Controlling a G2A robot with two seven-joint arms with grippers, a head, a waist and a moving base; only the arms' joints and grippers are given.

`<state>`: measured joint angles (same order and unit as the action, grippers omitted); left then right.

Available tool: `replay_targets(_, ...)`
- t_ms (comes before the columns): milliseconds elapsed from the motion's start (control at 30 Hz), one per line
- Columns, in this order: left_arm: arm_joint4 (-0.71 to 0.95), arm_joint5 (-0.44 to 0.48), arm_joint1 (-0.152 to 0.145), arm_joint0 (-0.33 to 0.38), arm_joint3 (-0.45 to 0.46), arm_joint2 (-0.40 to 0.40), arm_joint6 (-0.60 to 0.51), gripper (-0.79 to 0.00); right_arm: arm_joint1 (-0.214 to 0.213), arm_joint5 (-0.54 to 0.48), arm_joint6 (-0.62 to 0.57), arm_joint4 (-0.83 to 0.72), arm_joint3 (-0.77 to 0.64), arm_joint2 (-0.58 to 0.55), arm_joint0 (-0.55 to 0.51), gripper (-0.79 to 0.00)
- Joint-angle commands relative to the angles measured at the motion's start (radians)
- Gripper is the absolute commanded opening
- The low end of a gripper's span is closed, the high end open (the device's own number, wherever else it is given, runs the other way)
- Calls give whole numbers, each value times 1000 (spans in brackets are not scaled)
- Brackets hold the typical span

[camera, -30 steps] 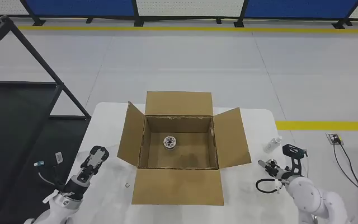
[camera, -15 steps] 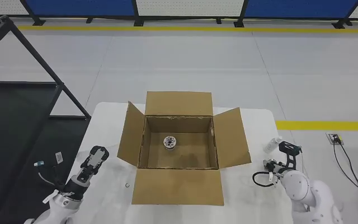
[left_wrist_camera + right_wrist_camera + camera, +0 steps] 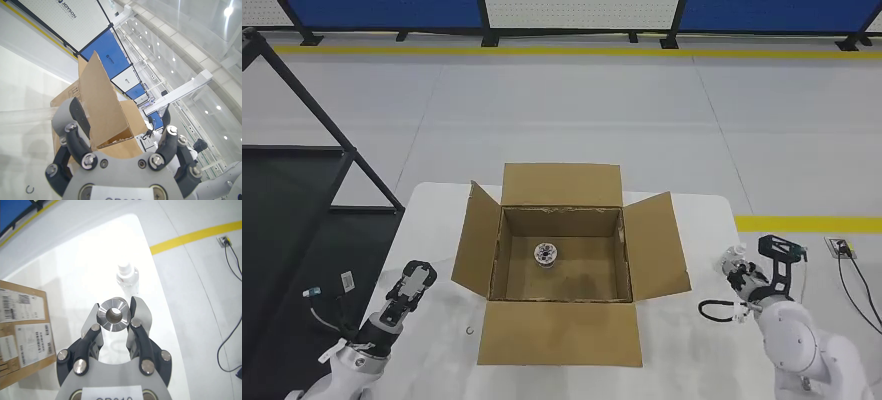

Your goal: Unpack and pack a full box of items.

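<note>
the left gripper [image 3: 121, 109] hovers spread and empty beside the corrugated cardboard box [image 3: 560, 335], likely waiting its turn. the box's flaps fold outward so the arms can reach in; one small round item [image 3: 546, 253] sits on its floor. the right gripper [image 3: 115, 306] pinches a smooth, hollow steel cylinder [image 3: 122, 321] over the white table [image 3: 432, 330], near a white plastic bottle [image 3: 127, 275], probably to lift it into the box.

The left gripper [image 3: 121, 106] has a pale grey metal palm plate [image 3: 121, 170], black linkage bars [image 3: 75, 141] pinned with silver screws [image 3: 89, 161] and clips, and grey fingers [image 3: 60, 114] lined with black pads [image 3: 80, 115]. The right gripper [image 3: 115, 307] is built alike, with a white printed label [image 3: 111, 392] at the plate's base. From above, the left arm [image 3: 360, 352] and right arm [image 3: 794, 345] are smooth white shells, black cables [image 3: 710, 310] looping at the wrists.
</note>
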<state>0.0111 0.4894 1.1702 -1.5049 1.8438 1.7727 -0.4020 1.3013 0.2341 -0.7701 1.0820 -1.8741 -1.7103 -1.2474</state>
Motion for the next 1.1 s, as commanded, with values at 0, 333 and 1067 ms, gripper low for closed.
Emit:
replay_targets(0,0,0,0,0,0,0,0,0,1,12,14,10,-134,6,-31,-785)
replay_targets(333,0,0,0,0,0,0,0,0,-5,-131,-42,37,-432,167,25,-785)
replay_targets(1067,0,0,0,0,0,0,0,0,105,-188,-360,-85,387,844,780,-785)
